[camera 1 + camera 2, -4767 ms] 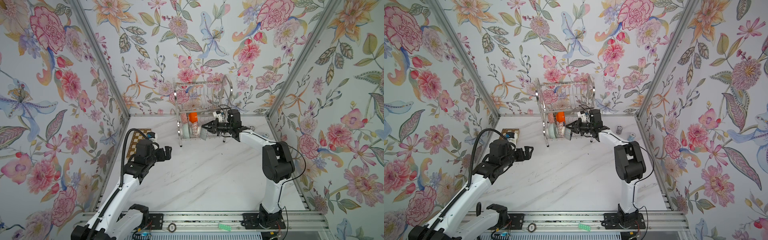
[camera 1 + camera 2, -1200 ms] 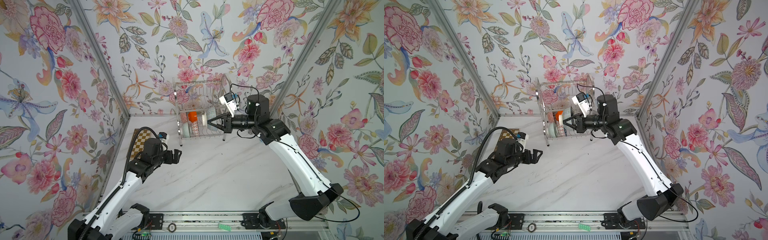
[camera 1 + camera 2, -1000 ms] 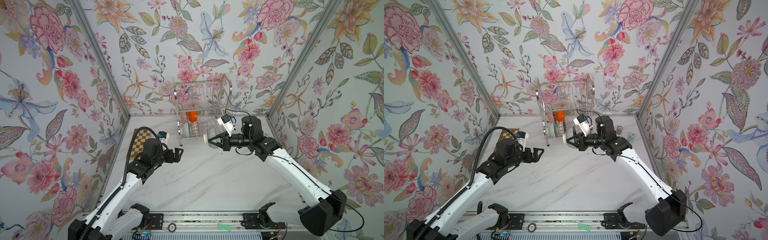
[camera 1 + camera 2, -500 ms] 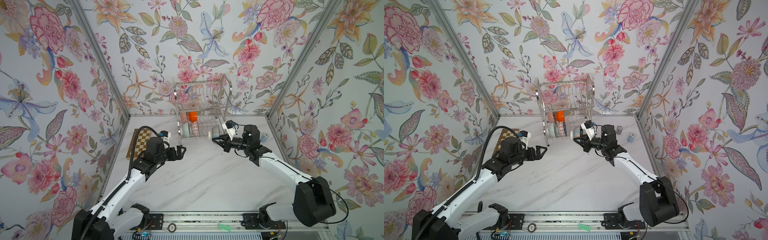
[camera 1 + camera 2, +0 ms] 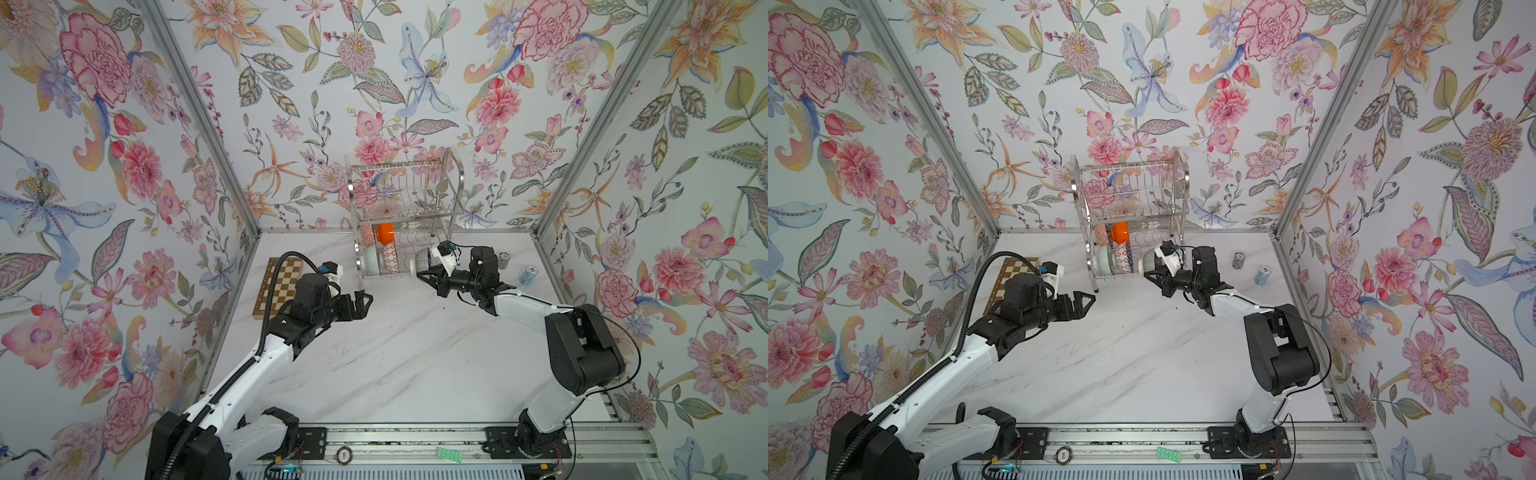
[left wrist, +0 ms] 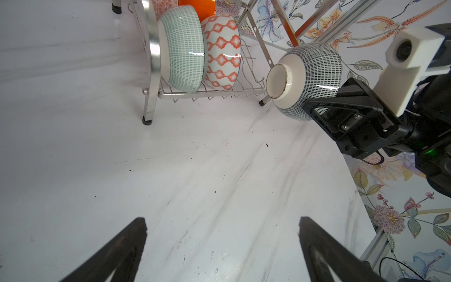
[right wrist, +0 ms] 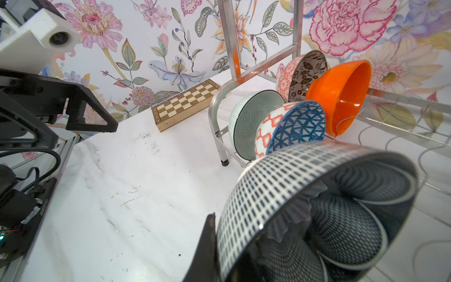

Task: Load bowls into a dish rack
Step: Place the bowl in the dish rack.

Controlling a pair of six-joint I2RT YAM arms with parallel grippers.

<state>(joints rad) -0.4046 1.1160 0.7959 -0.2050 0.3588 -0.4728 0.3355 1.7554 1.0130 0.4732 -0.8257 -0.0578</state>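
The right gripper [image 5: 429,277] has dropped beside the rack [image 5: 452,178], clamping the navy bowl [image 5: 423,262] by its rim; keep it on edge, easing into the slot ahead. The left gripper [image 5: 366,302] gapes.

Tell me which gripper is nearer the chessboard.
Left. The open left gripper hangs near the chessboard; the right gripper, gripping the navy bowl, is farther, by the dish rack's far end.

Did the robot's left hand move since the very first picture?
Yes. The left hand has slid toward the dish rack. It now sits near the rack's front leg, and the chessboard is uncovered.
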